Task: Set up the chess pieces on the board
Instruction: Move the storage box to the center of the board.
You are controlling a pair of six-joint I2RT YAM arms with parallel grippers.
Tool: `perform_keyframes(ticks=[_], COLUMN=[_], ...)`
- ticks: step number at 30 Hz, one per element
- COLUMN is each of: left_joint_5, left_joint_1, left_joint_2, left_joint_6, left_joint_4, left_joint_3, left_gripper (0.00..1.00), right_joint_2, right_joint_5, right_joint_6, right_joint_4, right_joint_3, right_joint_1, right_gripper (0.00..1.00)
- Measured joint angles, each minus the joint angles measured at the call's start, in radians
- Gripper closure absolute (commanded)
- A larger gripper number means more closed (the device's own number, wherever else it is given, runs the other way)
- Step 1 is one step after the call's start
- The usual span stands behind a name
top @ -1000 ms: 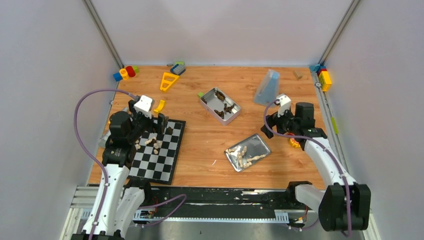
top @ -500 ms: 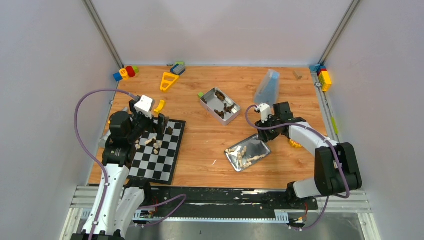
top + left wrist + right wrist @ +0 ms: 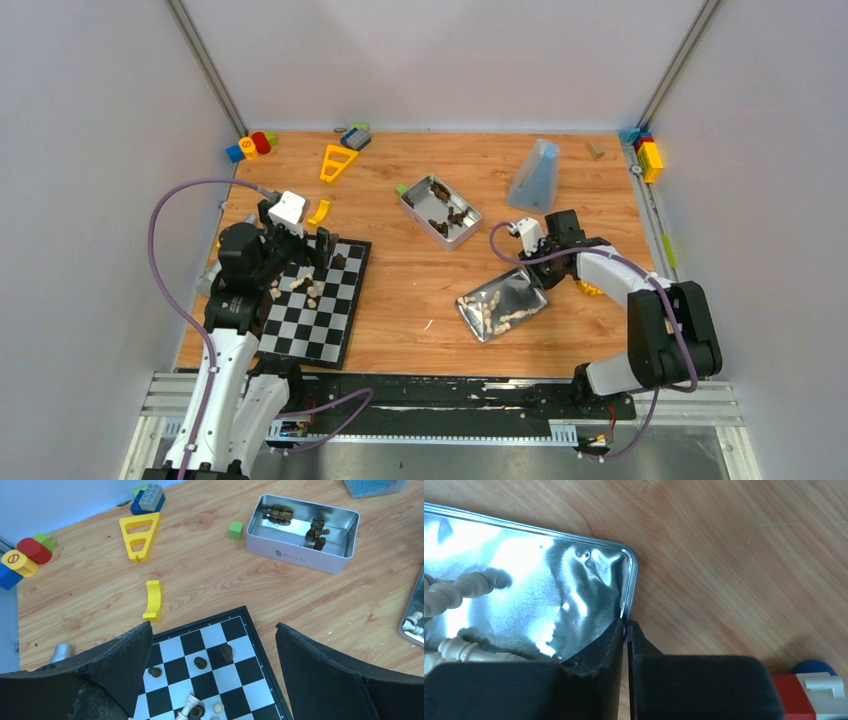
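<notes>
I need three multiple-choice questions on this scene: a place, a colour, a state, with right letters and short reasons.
1. Where is the green cube?
A. beside the deep tin
B. inside that tin
C. in the shallow tray

2. What colour are the chess pieces in the shallow tray?
A. dark brown
B. red
C. cream

3. How is the right gripper?
A. open above the tray
B. shut on the tray's rim
C. shut on a chess piece

1 A, cube next to tin wall; 2 C, all pale; 3 B, jaws pinch the rim.
</notes>
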Motion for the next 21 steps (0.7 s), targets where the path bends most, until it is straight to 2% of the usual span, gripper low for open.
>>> perform_keyframes(ticks=[5,9,11,17,19,21], left_joint_5=[0.000,0.000,0.000,0.000,0.000,-0.001], left_joint_1=[0.000,0.000,0.000,0.000,0.000,0.000], left_joint_2=[-0.002,-0.002,-0.002,-0.002,-0.001,0.001], left_joint_6=[0.000,0.000,0.001,0.003,0.003,0.004], left_joint_4=[0.000,0.000,0.000,0.000,0.001,0.001], left_joint_3=[0.000,0.000,0.000,0.000,0.000,0.000], left_gripper=[0.00,0.00,0.00,0.00,0.00,0.00], right_joint_2=[-0.050,-0.108,-0.139,-0.183,-0.175,-0.146], right_joint_5=[0.034,0.057,0.068,0.074,0.066,0.051], right_joint_6=[-0.038,-0.078,-0.096,-0.108,-0.093,-0.069], right_joint_4=[-0.007,-0.047,-0.071,-0.108,-0.116,-0.121], right_joint_3=[-0.040,-0.075,-0.087,-0.075,-0.049,0.016], right_joint_1=[-0.030,-0.094,-0.127,-0.158,-0.158,-0.158], right_gripper=[0.96,0.93,0.85,0.50,0.41,0.37])
